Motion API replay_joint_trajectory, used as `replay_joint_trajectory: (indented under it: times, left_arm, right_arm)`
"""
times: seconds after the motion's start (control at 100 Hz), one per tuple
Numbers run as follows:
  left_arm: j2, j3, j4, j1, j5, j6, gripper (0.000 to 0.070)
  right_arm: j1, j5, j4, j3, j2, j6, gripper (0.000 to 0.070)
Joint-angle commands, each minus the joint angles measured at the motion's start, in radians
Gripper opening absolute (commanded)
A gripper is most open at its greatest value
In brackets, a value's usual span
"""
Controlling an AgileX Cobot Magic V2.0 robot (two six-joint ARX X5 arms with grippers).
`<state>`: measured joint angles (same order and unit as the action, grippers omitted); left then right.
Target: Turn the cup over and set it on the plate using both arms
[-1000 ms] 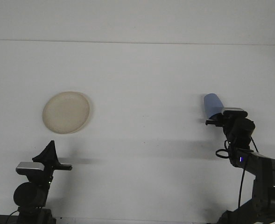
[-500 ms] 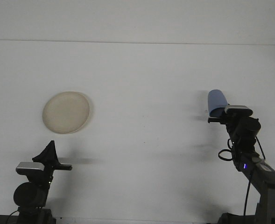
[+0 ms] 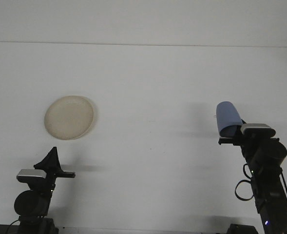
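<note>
A blue cup [image 3: 228,118] hangs above the white table at the right, tilted, with its lower end inside my right gripper [image 3: 227,138], which is shut on it. Its shadow lies on the table just to the left. A round cream plate [image 3: 69,117] lies flat on the table at the left, nothing on it. My left gripper [image 3: 51,161] rests low near the front left edge, below the plate and well apart from it; its dark fingers point up to a single tip.
The white table [image 3: 153,87] ends at a pale back wall [image 3: 143,19]. The right arm's black links and cables [image 3: 265,185] rise from the bottom right corner.
The right gripper has lifted the blue cup and drawn it back toward the front right; the arm now stands more upright. The left arm and the plate have not moved.
</note>
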<state>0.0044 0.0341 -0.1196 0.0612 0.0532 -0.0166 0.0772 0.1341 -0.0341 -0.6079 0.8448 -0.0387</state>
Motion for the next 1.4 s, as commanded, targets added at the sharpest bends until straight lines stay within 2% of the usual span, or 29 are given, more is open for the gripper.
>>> replay_joint_trajectory:
  times: [0.0, 0.2, 0.28, 0.54, 0.71, 0.82, 0.95, 1.39]
  left_arm:
    - [-0.001, -0.02, -0.012, 0.0, -0.001, 0.002, 0.0012]
    - [-0.001, -0.02, -0.012, 0.0, -0.001, 0.002, 0.0012]
    - [-0.001, -0.02, -0.012, 0.0, -0.001, 0.002, 0.0012]
    - [-0.001, -0.02, -0.012, 0.0, -0.001, 0.002, 0.0012]
    - [-0.001, -0.02, -0.012, 0.0, -0.001, 0.002, 0.0012]
    - [-0.001, -0.02, -0.012, 0.0, -0.001, 0.002, 0.0012]
    - [-0.001, -0.02, -0.012, 0.0, -0.001, 0.002, 0.0012]
    - [-0.001, -0.02, -0.012, 0.0, -0.001, 0.002, 0.0012]
  right_arm:
    - [-0.016, -0.003, -0.081, -0.03, -0.047, -0.026, 0.0006]
    - [-0.082, -0.003, -0.403, -0.137, -0.148, -0.104, 0.0004]
    - [-0.117, -0.003, -0.522, -0.202, -0.149, -0.108, 0.0004]
    - [-0.263, -0.002, -0.805, -0.441, -0.023, -0.198, 0.0004]
    - [-0.368, -0.003, -1.011, -0.617, 0.156, -0.195, 0.0004]
    - [-0.44, -0.008, -1.104, -0.711, 0.283, -0.163, 0.0004]
    - [-0.525, -0.058, -1.18, -0.798, 0.428, -0.147, 0.0005]
    - [-0.757, -0.082, -1.229, -0.981, 0.811, -0.101, 0.0009]
